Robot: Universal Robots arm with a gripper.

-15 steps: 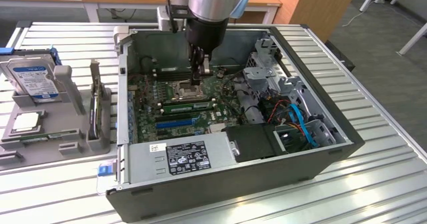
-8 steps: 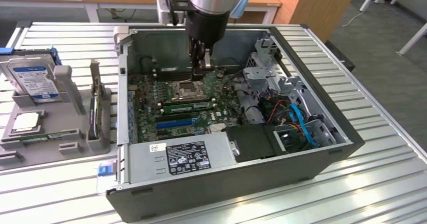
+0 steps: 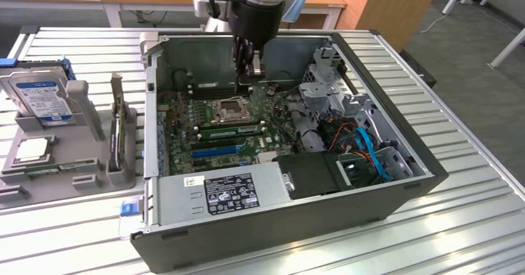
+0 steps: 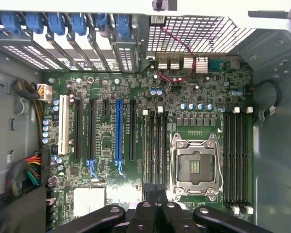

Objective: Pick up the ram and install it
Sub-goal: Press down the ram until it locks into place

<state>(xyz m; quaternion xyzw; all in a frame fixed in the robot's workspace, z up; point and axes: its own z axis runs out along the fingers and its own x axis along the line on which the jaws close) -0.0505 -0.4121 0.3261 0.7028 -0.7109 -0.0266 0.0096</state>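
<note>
The ram [image 3: 49, 167], a long narrow green stick, lies in the grey parts tray [image 3: 16, 198] at the exterior view's left, just in front of the square silver processor chip [image 3: 33, 149]. My gripper [image 3: 244, 90] hangs inside the open computer case [image 3: 271, 226], well away from the tray and above the motherboard [image 3: 246, 143] near the processor socket [image 3: 231, 107]. In the wrist view its fingers [image 4: 151, 194] are pressed together with nothing between them, in line with the memory slots [image 4: 154, 145] beside the socket [image 4: 196, 167].
A hard drive [image 3: 39, 96] with a blue-and-white label stands in the tray, and an upright card [image 3: 120, 124] sits in a holder beside it. The case walls, drive cage [image 3: 324, 90], power supply [image 3: 225, 192] and blue cables [image 3: 369, 149] crowd around the board. More memory slots [image 4: 235, 160] flank the socket.
</note>
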